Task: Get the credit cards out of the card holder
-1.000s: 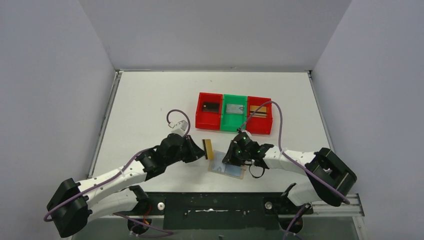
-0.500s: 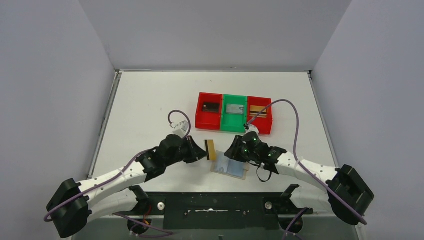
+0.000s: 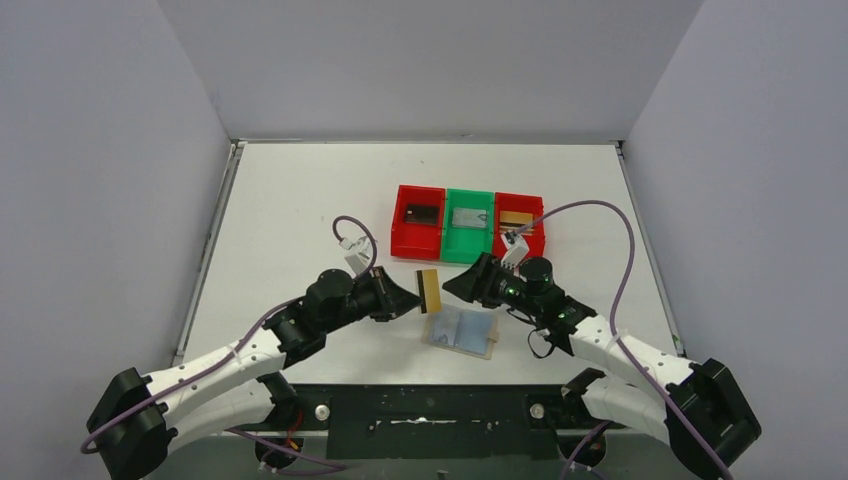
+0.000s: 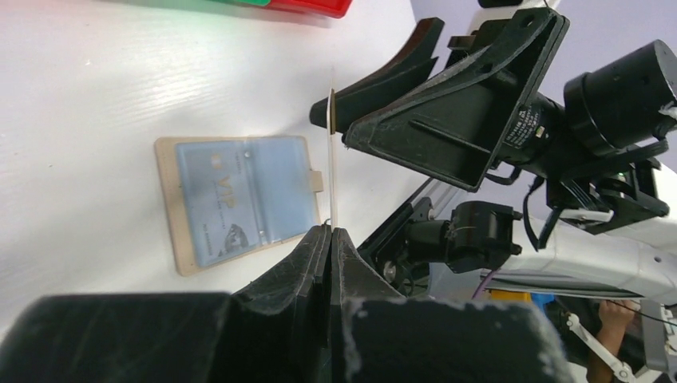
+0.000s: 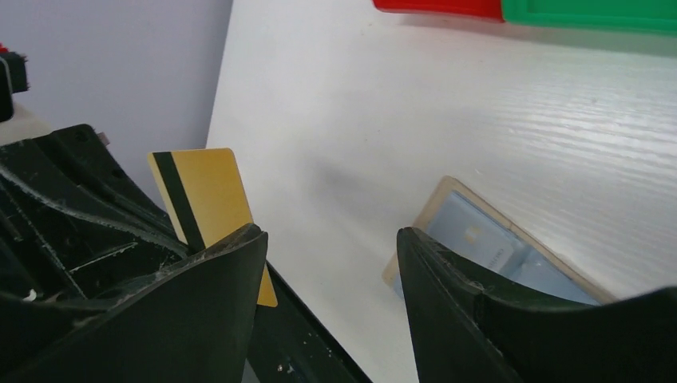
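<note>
A thin gold plastic credit card [image 3: 431, 291] with a dark stripe is clamped upright between the closed fingers of the left end effector [image 3: 413, 297] and held above the white worktop [image 3: 300, 200]. In the left wrist view it is seen edge-on, gripped at one end. The right end effector [image 3: 450, 285] is held just right of the card, its jaws spread apart with nothing between them; whether a fingertip touches the card cannot be told. The tan bifold card holder [image 3: 462, 331] is laid open and flat on the worktop near the front edge, below the two end effectors, with its pale blue-grey inner panels facing up. Farther back, a row of red and green plastic trays [image 3: 466, 256] is set, with a card lying in each.
</note>
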You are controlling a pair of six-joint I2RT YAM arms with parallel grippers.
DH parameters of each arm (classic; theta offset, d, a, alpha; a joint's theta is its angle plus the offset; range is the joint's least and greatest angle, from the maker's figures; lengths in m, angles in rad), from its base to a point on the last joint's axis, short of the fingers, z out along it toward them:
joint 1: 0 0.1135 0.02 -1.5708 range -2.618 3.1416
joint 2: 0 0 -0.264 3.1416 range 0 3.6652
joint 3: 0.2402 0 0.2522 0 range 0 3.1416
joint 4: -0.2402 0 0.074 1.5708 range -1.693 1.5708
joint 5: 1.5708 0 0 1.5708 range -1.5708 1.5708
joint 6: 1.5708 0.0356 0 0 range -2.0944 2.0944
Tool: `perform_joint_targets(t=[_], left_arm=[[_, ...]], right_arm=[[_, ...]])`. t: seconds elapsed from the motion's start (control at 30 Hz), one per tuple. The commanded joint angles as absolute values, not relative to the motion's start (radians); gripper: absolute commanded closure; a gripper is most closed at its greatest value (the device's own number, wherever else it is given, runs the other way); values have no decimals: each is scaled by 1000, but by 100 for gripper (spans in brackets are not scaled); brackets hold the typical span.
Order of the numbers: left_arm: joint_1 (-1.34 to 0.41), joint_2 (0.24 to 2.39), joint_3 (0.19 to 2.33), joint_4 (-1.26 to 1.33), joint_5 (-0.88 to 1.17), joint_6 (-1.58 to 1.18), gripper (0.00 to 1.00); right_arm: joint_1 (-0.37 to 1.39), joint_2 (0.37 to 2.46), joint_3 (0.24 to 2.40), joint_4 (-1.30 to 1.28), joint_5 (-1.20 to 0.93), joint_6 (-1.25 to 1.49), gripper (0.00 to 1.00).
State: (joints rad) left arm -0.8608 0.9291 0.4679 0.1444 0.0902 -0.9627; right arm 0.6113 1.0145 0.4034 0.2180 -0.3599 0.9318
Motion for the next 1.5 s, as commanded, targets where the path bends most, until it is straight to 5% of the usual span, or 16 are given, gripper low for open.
perform_joint_targets(t=[0.0, 0.27, 0.63, 0.87, 1.47], left_arm=[[-854, 920, 487, 251, 140, -945, 100], [-854, 933, 468, 354, 180, -991, 100], [-850, 964, 435, 436, 201, -1035, 100], [-841, 939, 398, 475, 178, -1068, 100], [-830, 936, 388, 463, 186, -1075, 100]], right_arm=[[591, 1032, 448, 416, -526, 898, 36], [577, 1075, 428, 566, -647, 955, 37], [568, 1074, 416, 684, -747, 1022, 62], [564, 1048, 389, 697, -759, 1044, 60], [548, 1046, 378, 741, -781, 1068, 94]])
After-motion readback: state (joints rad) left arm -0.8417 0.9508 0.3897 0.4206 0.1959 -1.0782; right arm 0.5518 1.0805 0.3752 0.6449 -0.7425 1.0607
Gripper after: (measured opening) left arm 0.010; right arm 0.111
